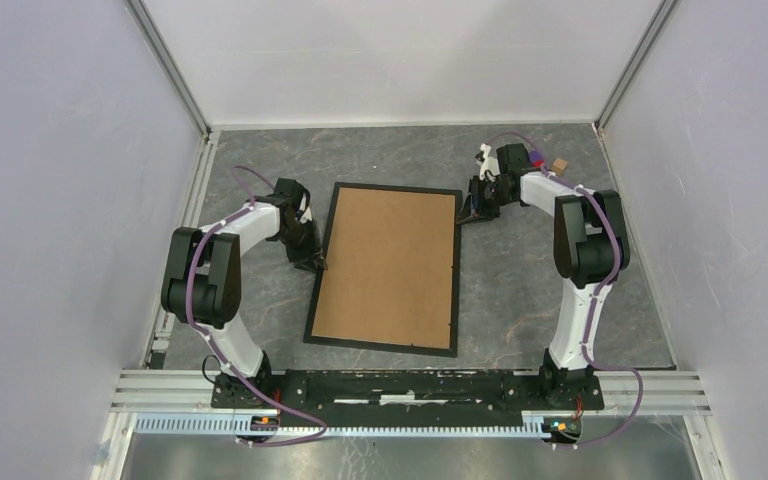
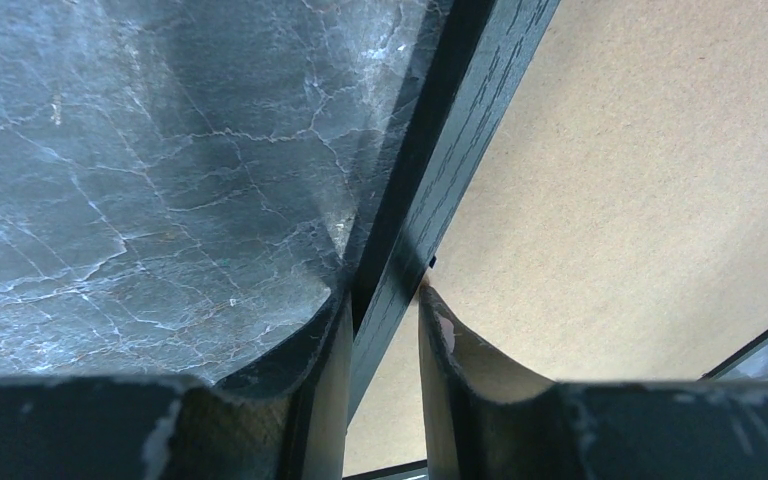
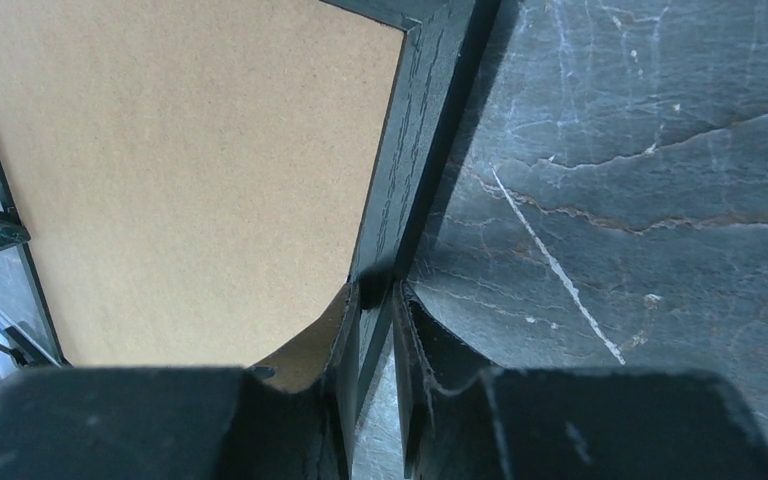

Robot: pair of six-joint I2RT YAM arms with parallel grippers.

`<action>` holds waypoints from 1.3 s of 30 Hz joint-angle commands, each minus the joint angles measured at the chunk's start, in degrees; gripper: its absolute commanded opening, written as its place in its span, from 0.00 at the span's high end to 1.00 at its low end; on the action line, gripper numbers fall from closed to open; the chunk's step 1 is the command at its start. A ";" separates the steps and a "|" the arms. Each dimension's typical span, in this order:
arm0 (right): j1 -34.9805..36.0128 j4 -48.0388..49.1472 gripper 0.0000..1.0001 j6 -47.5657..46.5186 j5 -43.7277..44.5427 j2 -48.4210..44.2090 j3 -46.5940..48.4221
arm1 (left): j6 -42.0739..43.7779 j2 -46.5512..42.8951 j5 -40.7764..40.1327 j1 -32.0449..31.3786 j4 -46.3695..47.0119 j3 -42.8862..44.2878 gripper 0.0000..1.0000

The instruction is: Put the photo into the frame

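Here, the frame lies flat on the table.
Left pincer squeezes its left edge; right pincer squeezes its right edge.

Lab cell: white panels, aluminium rails.

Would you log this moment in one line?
left hand: astride frame, left rail | right hand: astride right rail | grip: unclear | backing board: up | photo: unseen
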 commanded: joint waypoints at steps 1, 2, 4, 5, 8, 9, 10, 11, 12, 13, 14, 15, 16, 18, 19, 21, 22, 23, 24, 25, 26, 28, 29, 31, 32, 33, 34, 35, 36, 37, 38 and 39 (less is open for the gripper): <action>1.12 -6.10 0.76 -1.57 6.93 4.87 1.42 | 1.86 0.55 0.86 -1.05 1.42 0.16 0.65; 1.40 -6.73 0.76 -1.34 6.82 5.51 1.71 | 1.96 0.73 0.79 -1.16 1.29 0.27 0.65; 2.10 -7.36 0.75 -0.75 8.36 6.31 1.82 | 2.13 1.17 0.94 -1.30 1.19 0.37 0.65; 2.32 -7.76 0.75 -0.46 9.50 6.60 1.92 | 2.21 1.31 1.04 -1.32 1.15 0.37 0.65; 2.69 -9.17 0.75 0.85 12.40 8.28 2.98 | 2.47 1.68 1.43 -1.64 1.19 0.46 0.65; 2.79 -9.45 0.75 1.32 13.40 8.85 3.30 | 2.63 1.69 1.57 -1.58 1.21 0.48 0.65; 3.03 -9.82 0.75 1.83 13.93 9.51 3.84 | 2.86 1.64 1.59 -1.60 1.25 0.39 0.65; 3.36 -10.55 0.75 2.28 14.71 10.11 4.72 | 2.98 1.68 1.57 -1.58 1.25 0.37 0.65; 3.91 -11.00 0.74 2.81 15.53 10.93 5.43 | 3.25 1.69 1.49 -1.58 1.17 0.29 0.66; 4.22 -11.63 0.74 3.46 15.66 11.89 6.42 | 3.40 1.96 1.52 -1.58 1.17 0.28 0.66; 4.76 -12.25 0.73 3.91 15.56 12.85 7.43 | 3.53 2.22 1.91 -1.59 1.17 0.36 0.66; 5.49 -13.34 0.72 4.04 16.00 13.93 8.84 | 3.62 2.45 2.18 -1.58 1.16 0.50 0.66; 6.20 -14.40 0.69 4.16 17.33 14.91 10.17 | 3.62 2.64 2.43 -1.58 1.18 0.59 0.66; 7.49 -16.12 0.66 4.23 19.55 16.66 11.93 | 3.77 2.91 2.74 -1.57 1.18 0.72 0.66; 8.20 -16.87 0.64 4.20 20.34 17.37 12.51 | 3.80 2.92 2.85 -1.54 1.21 0.65 0.66; 9.37 -17.97 0.63 4.64 21.96 18.68 13.31 | 3.80 2.91 2.85 -1.58 1.31 0.25 0.66; 9.96 -17.79 0.63 5.18 23.34 18.82 13.19 | 3.86 2.91 3.06 -1.58 1.35 0.15 0.66; 10.49 -17.60 0.62 5.51 24.84 19.01 13.31 | 3.89 2.91 3.24 -1.63 1.32 0.04 0.66; 11.13 -18.03 0.62 5.62 26.19 19.42 14.21 | 3.88 2.83 3.28 -1.59 1.46 -0.06 0.66; 12.02 -18.94 0.61 5.30 27.14 20.30 15.73 | 3.96 2.76 3.30 -1.54 1.44 -0.13 0.66; 12.78 -19.53 0.60 4.74 26.35 21.08 17.85 | 3.93 2.54 3.29 -1.58 1.46 -0.22 0.66; 13.28 -16.38 0.56 4.38 14.79 19.62 20.51 | 3.67 1.65 3.92 -1.58 1.98 -0.33 0.65; 13.06 -13.22 0.53 4.95 8.90 17.15 19.96 | 3.62 1.07 4.18 -1.60 2.03 -0.21 0.64; 12.41 -7.07 0.37 4.17 8.45 8.72 15.51 | 3.74 -0.76 3.78 -1.58 1.27 0.60 0.56; 12.07 -6.95 0.30 2.25 10.89 5.56 13.90 | 3.67 -1.89 2.68 -1.58 0.40 0.85 0.51; 11.58 -8.04 0.27 0.12 12.67 2.86 12.86 | 3.31 -3.62 1.24 -1.58 -0.45 0.85 0.43; 11.09 -9.41 0.25 -2.50 13.71 0.88 11.77 | 2.64 -5.39 0.29 -1.65 -1.65 0.62 0.36; 10.93 -10.52 0.24 -4.67 15.06 -0.67 10.46 | 1.90 -6.95 -0.62 -1.65 -2.93 0.28 0.29; 10.88 -10.65 0.24 -6.42 16.37 -2.81 7.91 | 0.30 -8.93 -1.74 -1.68 -3.95 -0.53 0.26; 10.85 -9.64 0.24 -7.79 17.33 -4.80 5.44 | -1.18 -10.77 -2.14 -1.79 -5.17 -1.47 0.23; 10.84 -7.88 0.24 -8.50 18.36 -6.95 2.89 | -3.17 -13.18 -2.59 -2.18 -6.31 -2.60 0.23; 10.84 -6.00 0.24 -9.52 19.52 -8.53 1.56 | -4.90 -15.54 -2.85 -3.25 -7.36 -3.72 0.22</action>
